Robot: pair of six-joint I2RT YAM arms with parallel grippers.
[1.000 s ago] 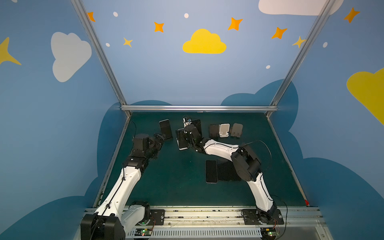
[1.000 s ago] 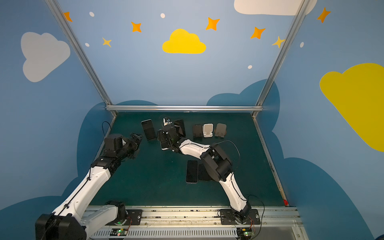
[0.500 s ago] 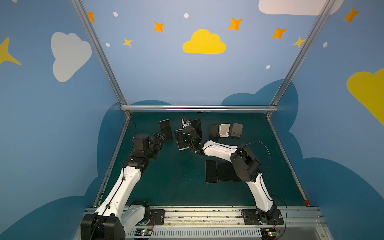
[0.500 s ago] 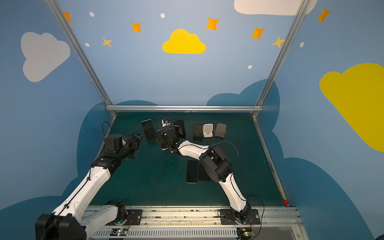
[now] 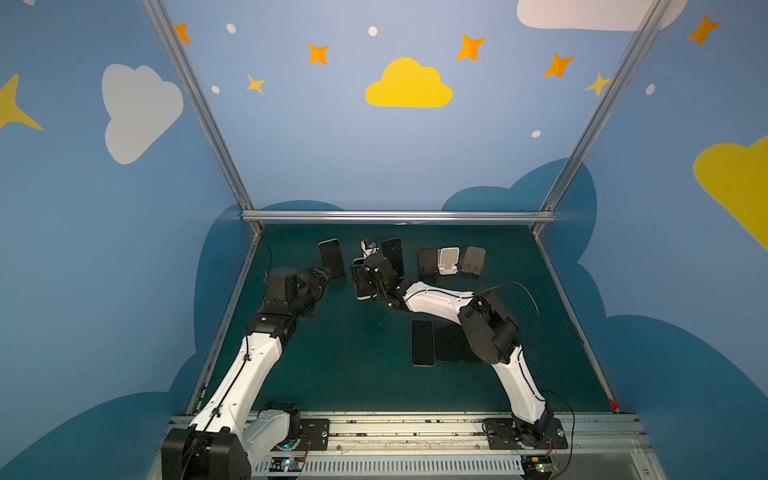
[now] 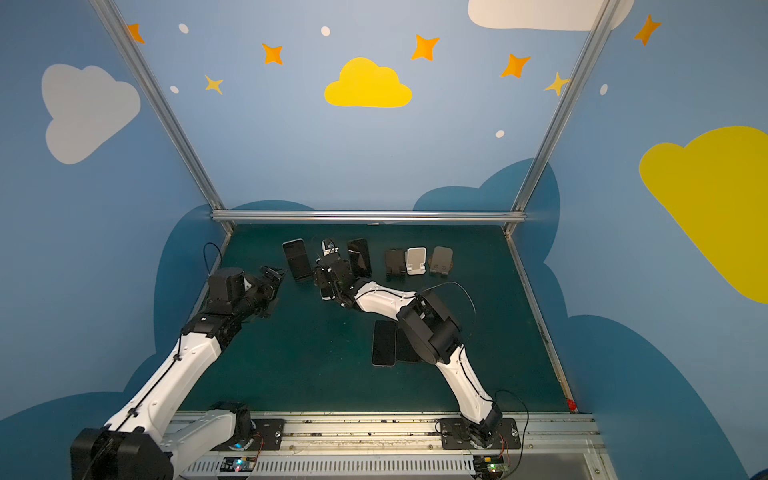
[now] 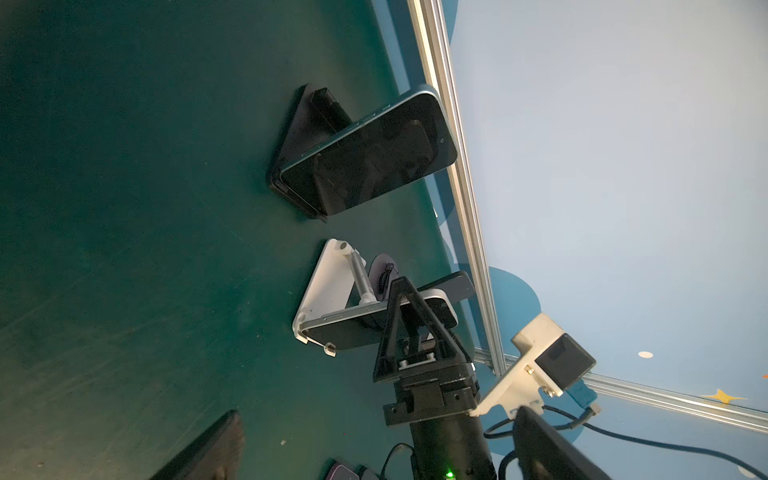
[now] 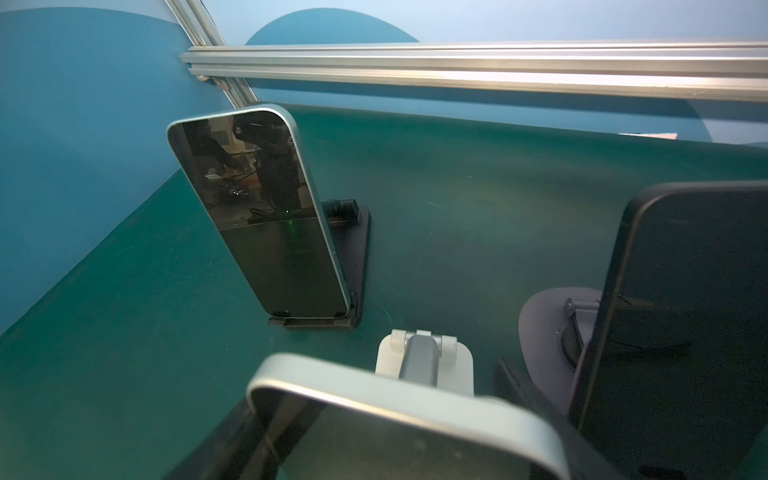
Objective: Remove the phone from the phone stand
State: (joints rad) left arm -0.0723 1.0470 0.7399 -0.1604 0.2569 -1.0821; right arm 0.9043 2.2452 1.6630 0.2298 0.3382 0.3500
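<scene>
The right gripper [image 7: 409, 309] straddles the top end of the phone [image 7: 349, 332]; I cannot tell whether its jaws are pressing on it. The phone sits in the white stand [image 7: 322, 282], mid-row at the far side of the mat [image 5: 332, 353]. Its foot is in the stand's lip, its long axis runs near to far and tilts back, and its dark screen faces near and up.

Just left, another phone [image 5: 331, 258] leans on a black stand [image 8: 359, 249]. Just right, a dark phone [image 5: 392, 257] on a grey stand [image 8: 544, 324] crowds the gripper. Farther right are three stands [image 5: 449, 261]. Nearer, a flat phone [image 5: 422, 343] lies on the mat.

The left gripper [image 5: 321, 274] hangs left of the row, jaws wide, holding nothing.
</scene>
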